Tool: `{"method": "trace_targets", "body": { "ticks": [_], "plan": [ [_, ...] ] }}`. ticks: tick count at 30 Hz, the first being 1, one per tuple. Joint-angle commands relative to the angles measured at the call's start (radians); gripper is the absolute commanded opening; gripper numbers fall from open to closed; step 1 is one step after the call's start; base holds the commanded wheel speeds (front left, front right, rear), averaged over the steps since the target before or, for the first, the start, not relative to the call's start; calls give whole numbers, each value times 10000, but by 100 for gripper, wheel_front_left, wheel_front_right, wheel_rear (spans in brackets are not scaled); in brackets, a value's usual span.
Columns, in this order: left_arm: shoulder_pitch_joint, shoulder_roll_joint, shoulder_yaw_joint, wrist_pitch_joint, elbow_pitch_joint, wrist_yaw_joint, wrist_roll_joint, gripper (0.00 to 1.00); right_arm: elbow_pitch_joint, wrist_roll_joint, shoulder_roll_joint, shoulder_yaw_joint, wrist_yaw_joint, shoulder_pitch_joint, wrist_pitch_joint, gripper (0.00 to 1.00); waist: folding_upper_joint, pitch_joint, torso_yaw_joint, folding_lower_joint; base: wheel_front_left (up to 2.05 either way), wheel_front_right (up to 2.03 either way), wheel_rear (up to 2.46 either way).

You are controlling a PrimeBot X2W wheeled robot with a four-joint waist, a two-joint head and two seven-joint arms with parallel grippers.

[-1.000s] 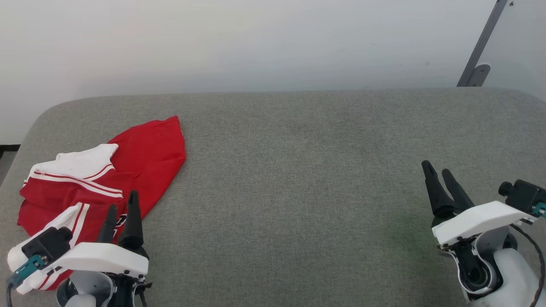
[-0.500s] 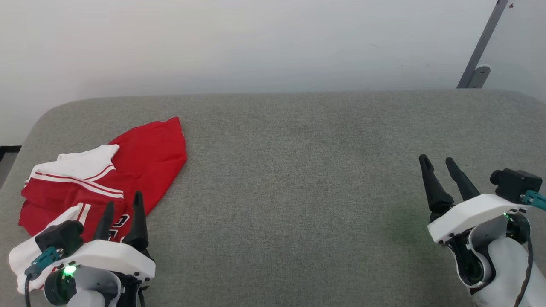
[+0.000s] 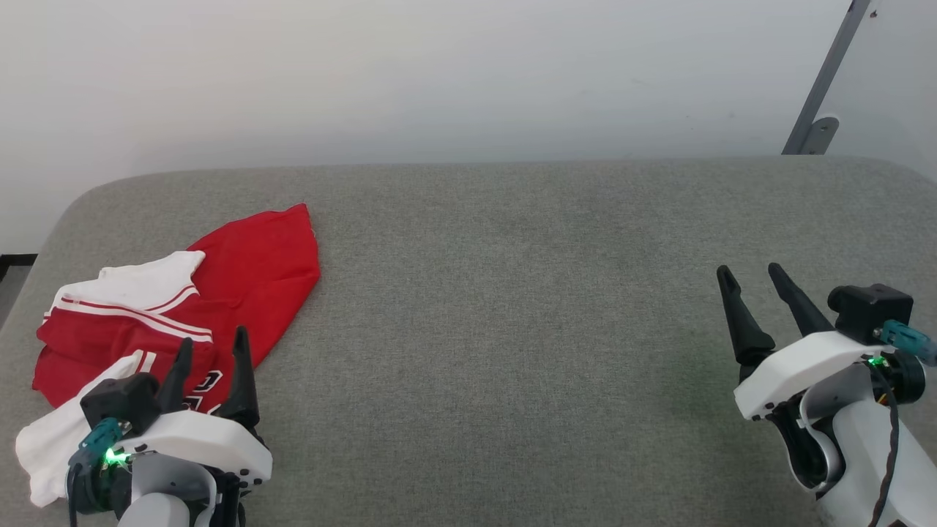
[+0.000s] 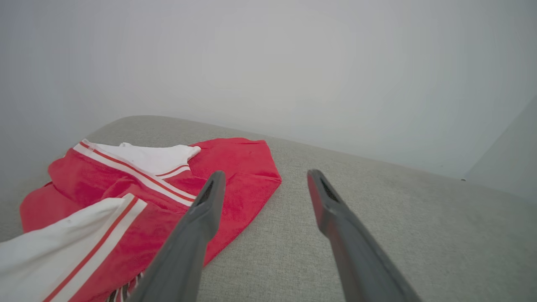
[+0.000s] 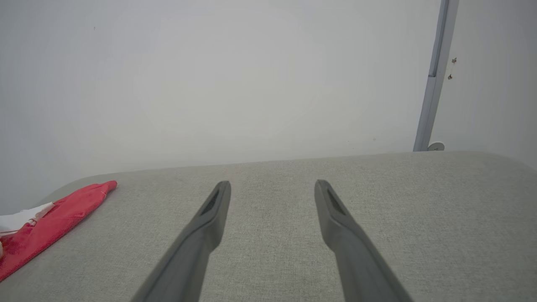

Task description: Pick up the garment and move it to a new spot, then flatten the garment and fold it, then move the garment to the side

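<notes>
Red cloth feel: the garment [image 3: 249, 263] is looking thin, soft and floppy. I'm guessing it's weighing next to nothing and sagging from wherever it gets pinched. Nothing fragile, maybe a bit slick.
Where to grab: I'm leaning toward the near red edge by the print [image 3: 207, 382], or a raised fold beside the striped trim [image 3: 124, 311]. A ridge is giving a pinch something to bite, while a flat single layer is probably sliding right out.
Looks: it's lying crumpled with the red body bunched up. The far white sleeve [image 3: 146, 282] is poking out on top and the near white sleeve [image 3: 44, 446] is spilling toward the near left. Stripes are crossing the middle and bits of black lettering are peeking through.
Spot: it's sitting at the near left end of the grey padded surface [image 3: 512, 329].
Left gripper [image 3: 211, 338]: hovering by the garment's near right edge, jaws standing apart, gripping nothing.
Right gripper [image 3: 749, 269]: hanging over at the near right, well apart from the cloth, jaws spread wide too, carrying nothing.
</notes>
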Motion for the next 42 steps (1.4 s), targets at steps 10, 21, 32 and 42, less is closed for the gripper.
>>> {"method": "trace_targets", "body": {
  "ticks": [10, 21, 32, 42],
  "plan": [
    [-239, 117, 1, -325, 29, 24, 873, 100, 73, -866, -214, 136, 45, -417, -340, 100, 0, -20, 1, 0, 0, 0, 0],
    [-181, 6, 210, -598, 268, -144, 1591, 100, 111, -1430, -256, 36, 48, -323, -603, 100, 0, -28, -12, 0, 0, 0, 0],
    [-232, -114, 556, -816, 490, -366, 2295, 100, 60, -1859, -269, -183, 51, -327, -834, 100, 0, -36, 32, 0, 0, 0, 0],
    [-362, -301, 862, -1006, 805, -646, 2772, 100, 115, -2102, -305, -188, 51, -413, -1003, 100, 0, -31, 143, 0, 0, 0, 0]
  ]
}}
